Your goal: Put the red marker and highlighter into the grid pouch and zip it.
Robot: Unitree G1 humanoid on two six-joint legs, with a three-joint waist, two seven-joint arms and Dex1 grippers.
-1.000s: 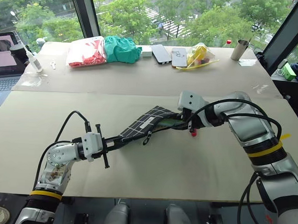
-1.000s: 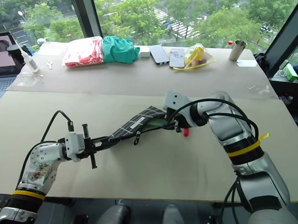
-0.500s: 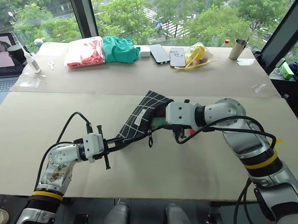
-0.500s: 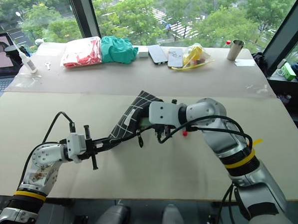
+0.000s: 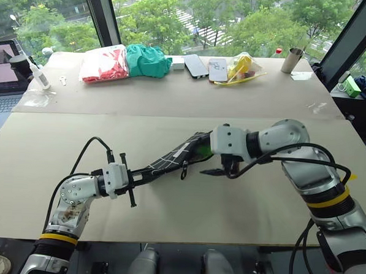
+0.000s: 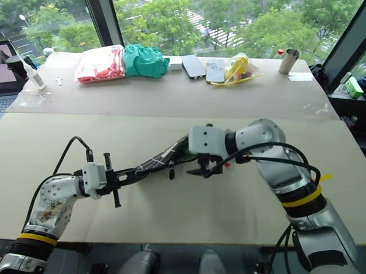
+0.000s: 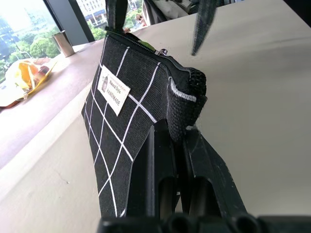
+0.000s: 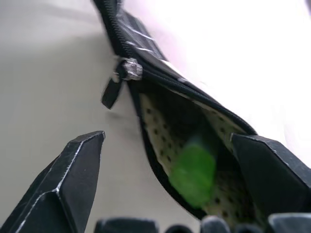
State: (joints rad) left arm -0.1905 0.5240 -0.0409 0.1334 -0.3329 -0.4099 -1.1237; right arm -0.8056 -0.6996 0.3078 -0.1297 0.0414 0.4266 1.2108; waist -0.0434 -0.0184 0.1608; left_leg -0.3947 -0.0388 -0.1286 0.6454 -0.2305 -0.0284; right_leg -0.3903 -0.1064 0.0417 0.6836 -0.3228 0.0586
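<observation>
Right gripper [image 8: 165,194] spread wide at the open mouth of the grid pouch [image 5: 172,158], holding nothing. Highlighter [image 8: 193,173] lying inside that mouth, against a dotted lining, between the two spread fingers. Zipper pull [image 8: 112,91] dangling just beside the opening. Left gripper [image 7: 181,141] pressed together, pinching the pouch's other end corner and holding it up off the table [image 5: 185,211]. Small white label [image 7: 113,90] on the pouch, reading "HANDMADE".
</observation>
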